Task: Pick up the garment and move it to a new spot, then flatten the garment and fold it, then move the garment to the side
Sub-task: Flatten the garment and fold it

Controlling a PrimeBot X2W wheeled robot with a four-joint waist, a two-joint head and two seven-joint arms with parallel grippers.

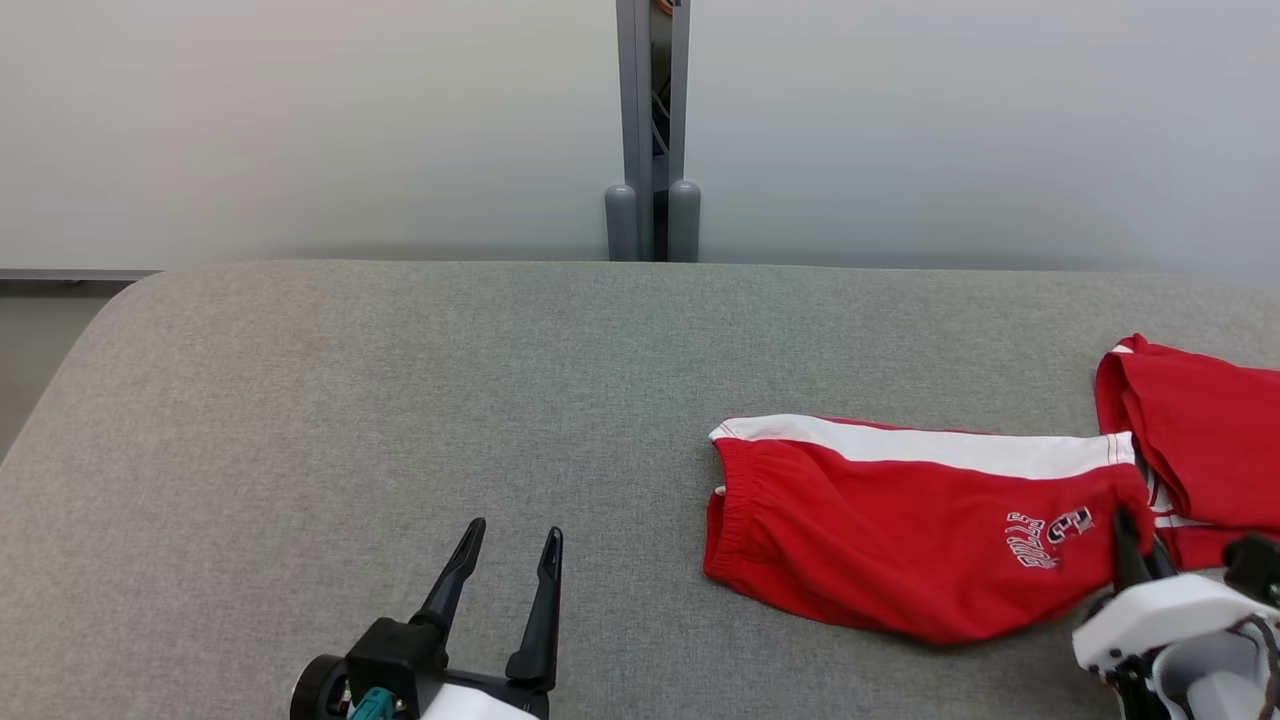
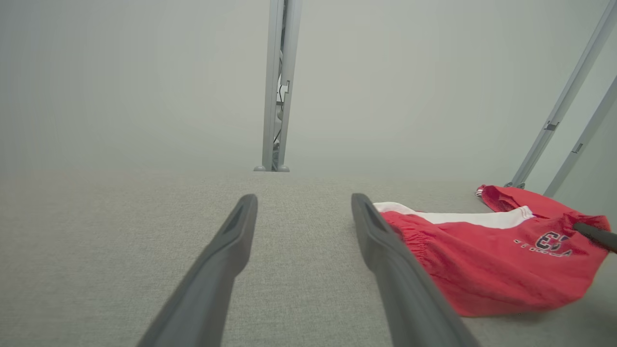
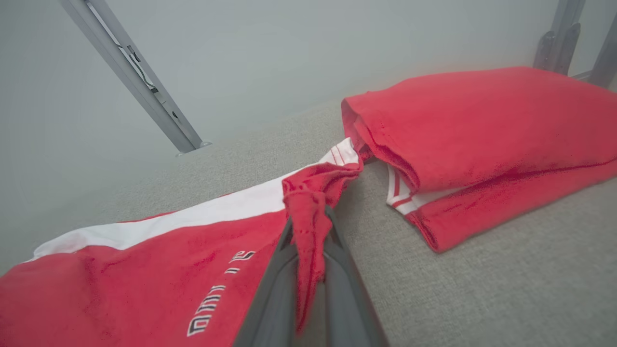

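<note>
Left gripper (image 1: pixel 515 530): we find it near the front edge of the desk (image 1: pixel 400 380), left of centre, jaws wide apart and holding nothing. It is well apart from the cloth. A grey upright post (image 1: pixel 652 130) stands behind the far edge at the middle.

Garment (image 1: pixel 900 530): red shorts or trousers with a white side stripe (image 1: pixel 930 448). They lie on the right half of the desk, with the elastic waistband toward the centre. A separate red garment lies folded near the right edge and runs out of the head view.

Right gripper (image 1: pixel 1135 540): near the front right. Its wrist view shows the jaws narrow, pinching a ridge of red fabric at the garment's hem end.

Step in hand, in our judgement: folding the garment, bringing its hem end over toward the waistband.
- The pinch is a single point on a thin fold. We advise a slow, straight rise, so the fold does not slip out.
- Bring the hem end over leftward while the waistband stays on the desk. Cloth that drags on the surface may bunch.
- The idle left gripper is well placed to hold the waistband in place.

Lettering (image 1: pixel 1045 535): dark, white-edged print on the near leg, a large initial beside a short word. It appears inverted in the head view, and we cannot read it with confidence. No brand tag is seen.
</note>
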